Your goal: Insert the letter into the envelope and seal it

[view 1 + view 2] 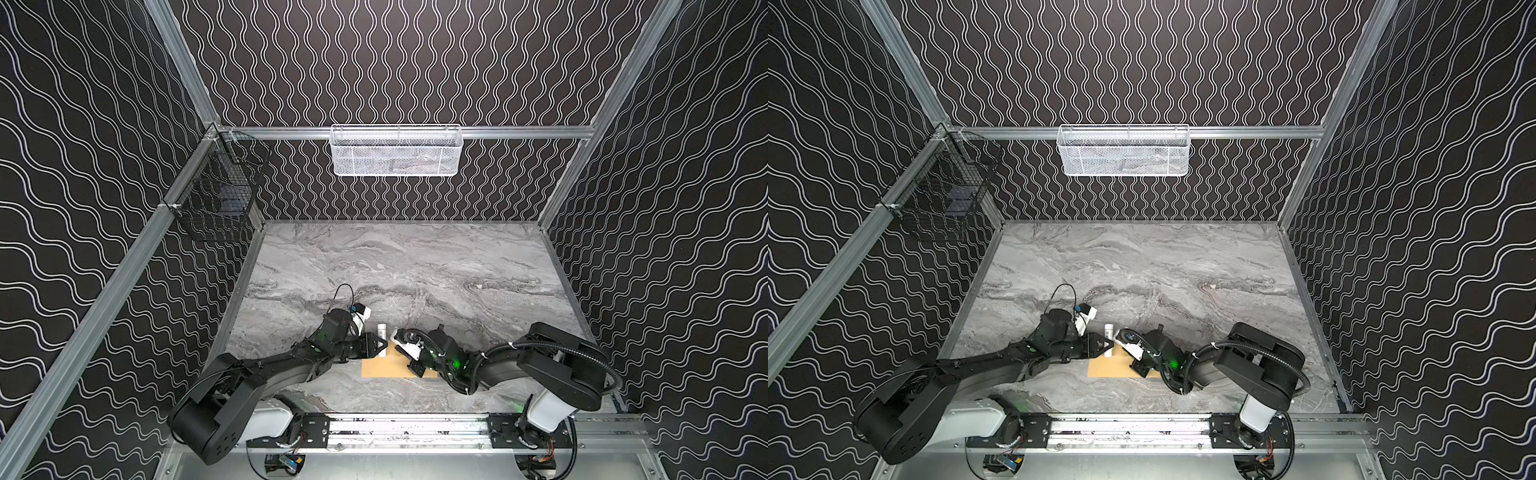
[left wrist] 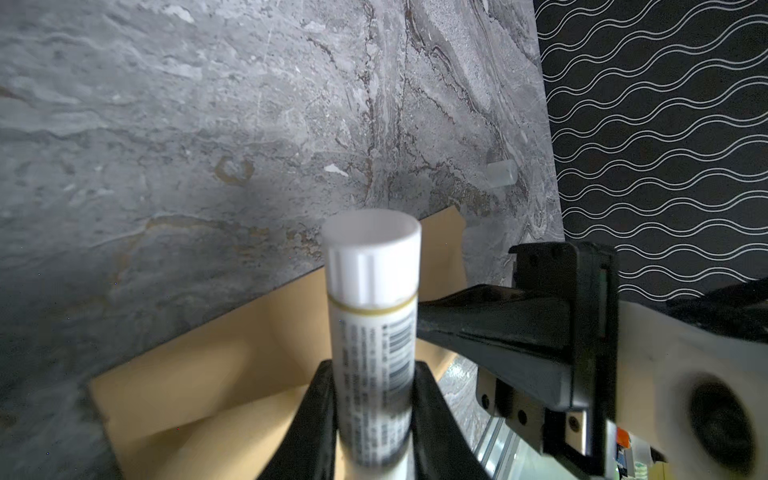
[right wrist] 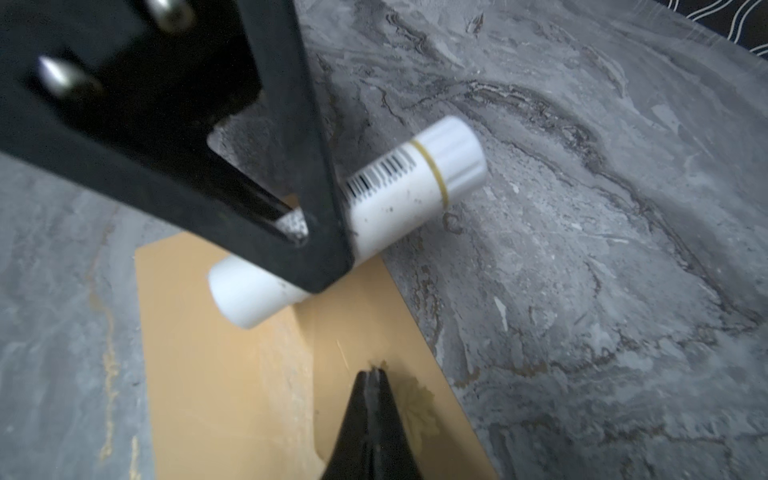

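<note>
envelope axis: tan kraft-paper rectangular envelope [image 1: 386, 369] [image 1: 1106, 369] lies flat, with its long side running left-right in both top views, parallel to the front rail.
envelope place: near edge of the grey marble-pattern table [image 1: 415, 270], about centre, between the two arms and right under both grippers.
envelope pointing: a bit of tan sticks out past the far long edge, toward the back wall. I can't tell from here whether that is the flap.
envelope look: plain matte tan with clean corners. In the right wrist view one straight crease crosses it, and the paper is paler on one side of the crease. A small gold flower-shaped mark [image 3: 415, 409] is on the other side.
left gripper [image 2: 374, 386]: clamped on a white cylindrical glue stick [image 2: 374, 291] with a barcode label, fingers on either side of the barrel.
glue stick pose: tilted. The ribbed cap end with the thin gold ring points away from the envelope, and the plain white end hangs over the envelope's far corner area (contact with the paper unclear, blurry).
right gripper [image 3: 374, 372]: fingers pressed fully together, tips down at the envelope just beside the flower mark. I can't tell whether any paper is pinched between them.
gripper spacing: close together, with the right fingers reaching in near the stick's barrel.
</note>
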Robot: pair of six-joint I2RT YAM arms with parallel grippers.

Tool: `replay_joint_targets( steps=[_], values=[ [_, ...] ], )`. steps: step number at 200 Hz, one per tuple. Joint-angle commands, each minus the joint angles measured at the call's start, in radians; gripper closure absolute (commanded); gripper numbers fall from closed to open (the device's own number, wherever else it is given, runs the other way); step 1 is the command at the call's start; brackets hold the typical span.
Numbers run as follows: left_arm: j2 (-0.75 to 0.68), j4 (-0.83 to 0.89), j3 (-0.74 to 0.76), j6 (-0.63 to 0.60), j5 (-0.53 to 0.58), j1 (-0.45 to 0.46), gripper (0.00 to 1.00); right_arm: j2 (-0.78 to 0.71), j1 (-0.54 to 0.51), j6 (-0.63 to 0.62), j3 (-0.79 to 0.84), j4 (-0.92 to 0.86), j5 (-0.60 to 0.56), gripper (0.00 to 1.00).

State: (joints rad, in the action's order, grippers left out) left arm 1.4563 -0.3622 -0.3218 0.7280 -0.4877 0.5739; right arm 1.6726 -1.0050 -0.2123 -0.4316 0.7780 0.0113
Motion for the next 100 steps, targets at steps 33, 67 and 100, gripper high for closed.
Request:
replay_joint_targets(
  steps=[33,67,100],
  values=[
    [0.022,-0.089,0.058,0.014,-0.029,-0.026,1.00,0.069,-0.001,0.082,0.030,0.110,-0.002,1.00],
    [0.001,-0.065,0.079,0.010,-0.032,-0.035,1.00,0.137,-0.012,0.110,0.066,0.159,-0.038,1.00],
    [0.003,-0.072,0.099,0.020,-0.035,-0.039,1.00,0.151,-0.038,0.071,0.077,0.190,-0.067,1.00]
  ],
)
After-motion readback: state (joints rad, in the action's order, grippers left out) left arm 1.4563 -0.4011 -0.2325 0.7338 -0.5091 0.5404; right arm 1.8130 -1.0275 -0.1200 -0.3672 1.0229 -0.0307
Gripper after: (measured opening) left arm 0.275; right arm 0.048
